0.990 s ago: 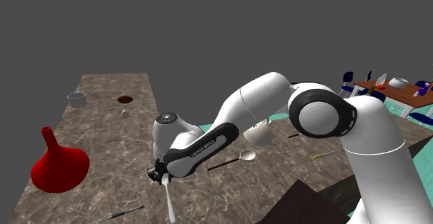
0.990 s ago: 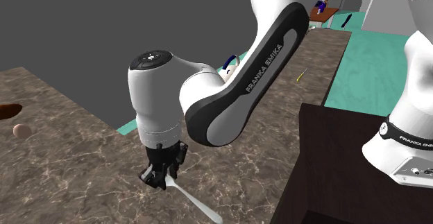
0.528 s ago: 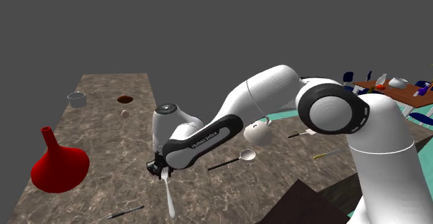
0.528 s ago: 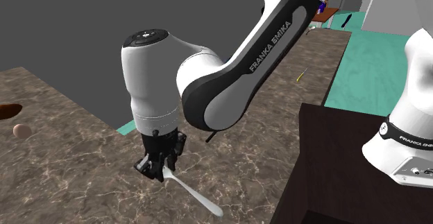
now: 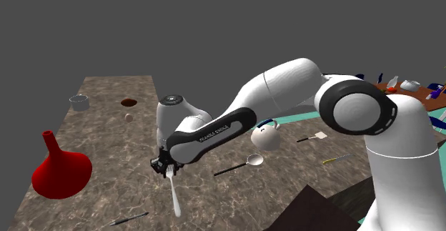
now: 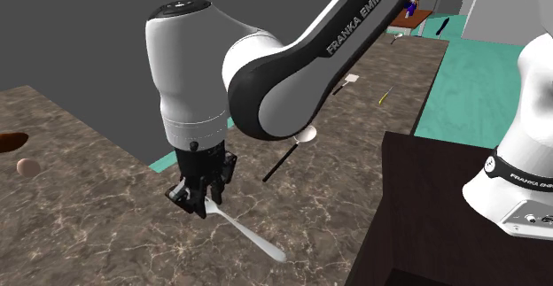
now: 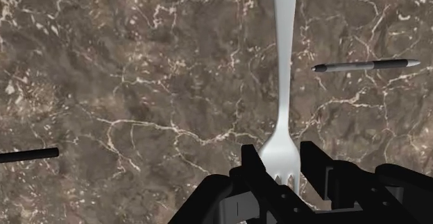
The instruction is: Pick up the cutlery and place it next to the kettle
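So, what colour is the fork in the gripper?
The fork is silvery white, clearest in the wrist view.

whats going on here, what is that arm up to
The white Franka arm has its black gripper shut on a pale fork, clasping it at the tine end, with the handle slanting down toward the marbled counter. The white kettle stands farther along the counter, toward the shoulder view's right, well apart from the fork. So the fork is in hand but not yet set down next to the kettle.
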